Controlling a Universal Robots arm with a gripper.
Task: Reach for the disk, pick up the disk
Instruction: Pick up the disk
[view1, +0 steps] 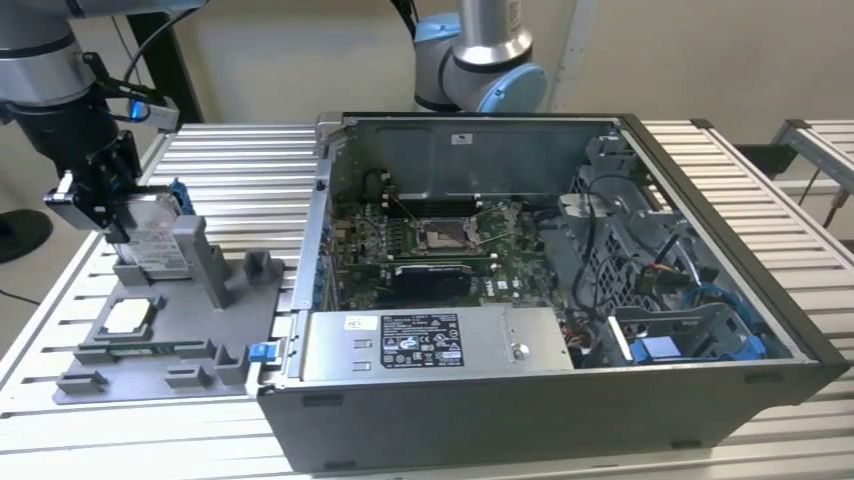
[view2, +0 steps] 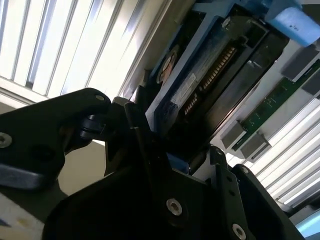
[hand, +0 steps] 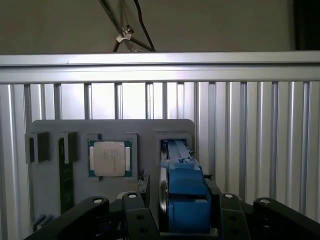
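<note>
Standing on edge in the grey fixture tray (hand: 145, 131), your one disk (hand: 181, 167) is between the open fingers of your single gripper (hand: 182, 202); one processor chip (hand: 109, 158) lies just beside it.

Free over the bare slats of the worktop (view1: 240, 160) between the grey fixture tray (view1: 187, 335) and the back edge, and again along the front edge at the front-left corner. Blocked toward the exterior view's right by the open computer case (view1: 561, 300), with its side wall just beside the tray. Crowded on the tray: disk (view1: 158, 235) upright in its slot, grey posts (view1: 260, 272) near it on the case side, processor chip (view1: 127, 316) flat toward the front edge. Taken up directly above the disk by the gripper (hand: 180, 200). Open upward over the chip. Hemmed behind the case, at the back edge, by a robot arm joint (view1: 481, 55).
</note>
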